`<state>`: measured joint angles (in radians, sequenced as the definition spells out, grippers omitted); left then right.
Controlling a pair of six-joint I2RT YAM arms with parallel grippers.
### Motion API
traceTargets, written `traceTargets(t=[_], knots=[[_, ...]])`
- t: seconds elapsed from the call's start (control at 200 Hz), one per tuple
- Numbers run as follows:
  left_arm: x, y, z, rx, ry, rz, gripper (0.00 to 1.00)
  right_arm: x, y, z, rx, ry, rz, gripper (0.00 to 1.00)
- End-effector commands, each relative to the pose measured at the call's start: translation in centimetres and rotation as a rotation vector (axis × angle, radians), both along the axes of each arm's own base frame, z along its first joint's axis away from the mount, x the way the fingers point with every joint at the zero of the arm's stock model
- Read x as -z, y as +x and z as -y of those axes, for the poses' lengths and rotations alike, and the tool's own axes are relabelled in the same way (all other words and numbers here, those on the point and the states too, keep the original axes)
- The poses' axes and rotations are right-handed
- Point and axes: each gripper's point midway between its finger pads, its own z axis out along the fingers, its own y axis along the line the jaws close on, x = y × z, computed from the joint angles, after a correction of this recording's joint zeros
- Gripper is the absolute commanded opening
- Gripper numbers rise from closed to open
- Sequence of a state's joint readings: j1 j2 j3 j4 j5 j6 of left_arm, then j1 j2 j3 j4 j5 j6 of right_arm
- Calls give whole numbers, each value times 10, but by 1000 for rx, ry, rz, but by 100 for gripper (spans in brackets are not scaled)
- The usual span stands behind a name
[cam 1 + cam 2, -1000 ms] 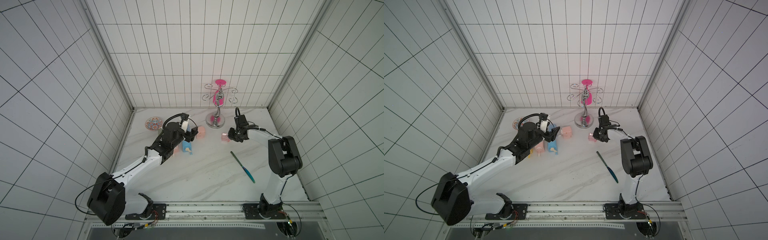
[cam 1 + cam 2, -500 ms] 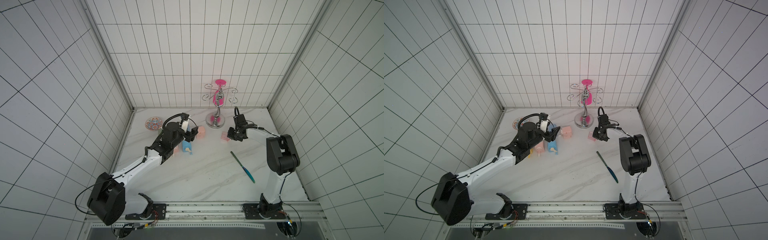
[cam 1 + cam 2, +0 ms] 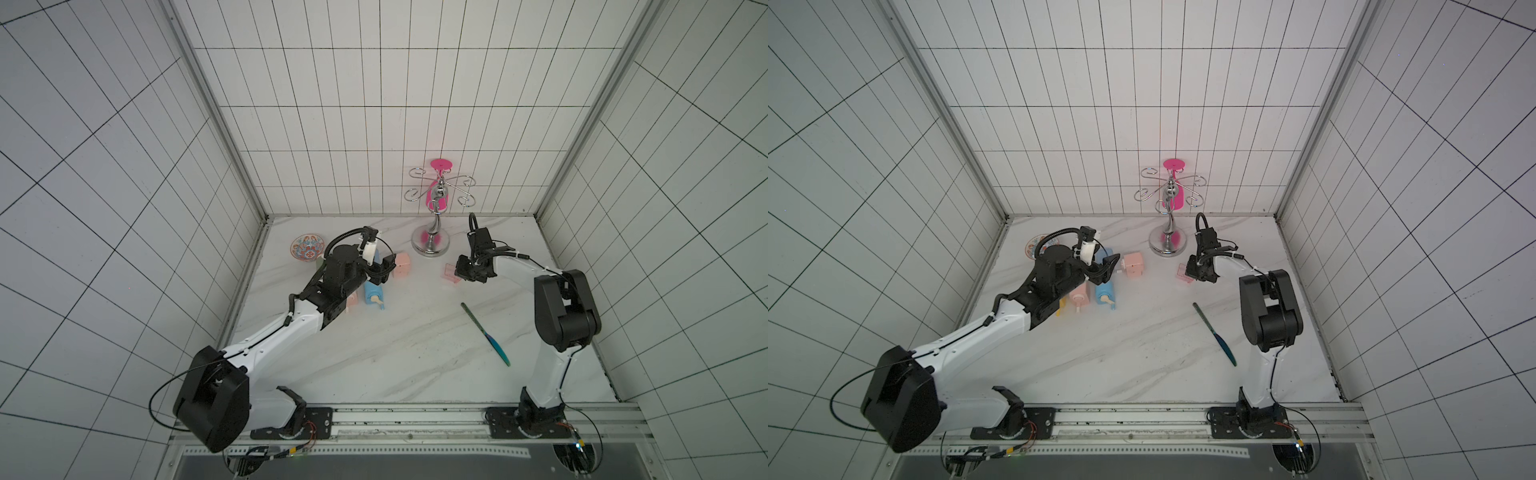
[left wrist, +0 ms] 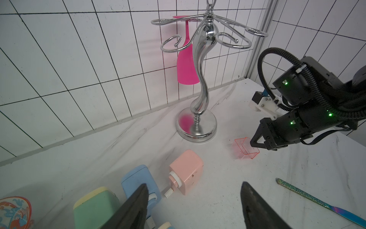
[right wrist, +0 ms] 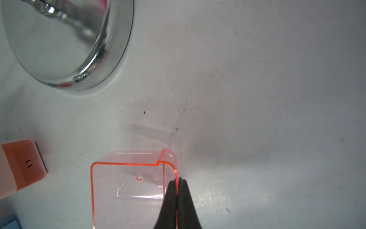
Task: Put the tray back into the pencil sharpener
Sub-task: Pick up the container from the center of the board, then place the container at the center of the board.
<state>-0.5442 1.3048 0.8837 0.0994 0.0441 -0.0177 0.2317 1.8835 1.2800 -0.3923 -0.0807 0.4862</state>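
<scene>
Nearest us, our left hand (image 4: 195, 183) hangs with fingers apart just beside the pink pencil sharpener (image 4: 187, 170) on the worktop (image 4: 217, 198). Farther on, our right hand (image 5: 176, 180) is clamped on one wall of the clear pink tray (image 5: 128, 188), which sits near the chrome glass stand (image 4: 196, 126), apart from the sharpener.

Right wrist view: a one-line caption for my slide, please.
Right gripper pinching a wall of the pink tray, near the chrome stand base.
</scene>
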Motion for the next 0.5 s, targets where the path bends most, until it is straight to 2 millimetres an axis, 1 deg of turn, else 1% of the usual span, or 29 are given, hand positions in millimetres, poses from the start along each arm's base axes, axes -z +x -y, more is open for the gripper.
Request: traceTargets(t=[0.0,0.095,0.165,0.285,0.375,0.495], knots=[[-3,-4,-5,-9,20,22,74,-21,-26,-8,-58,-26,6,0],[-2,-5,-6,-12,22,20,74,-26,-49,-18,-98,-49,8,0],[-1,-6,-6,-11,21,17,74,-24,-67,-27,-133,-72,-7,0],[2,-8,-7,-5,20,9,74,-20,-92,-38,-191,-115,-29,0],[4,-11,-7,1,22,4,74,-15,-106,-42,-225,-154,-40,0],[6,-13,-8,2,25,-2,74,-9,-116,-44,-255,-200,-59,0]])
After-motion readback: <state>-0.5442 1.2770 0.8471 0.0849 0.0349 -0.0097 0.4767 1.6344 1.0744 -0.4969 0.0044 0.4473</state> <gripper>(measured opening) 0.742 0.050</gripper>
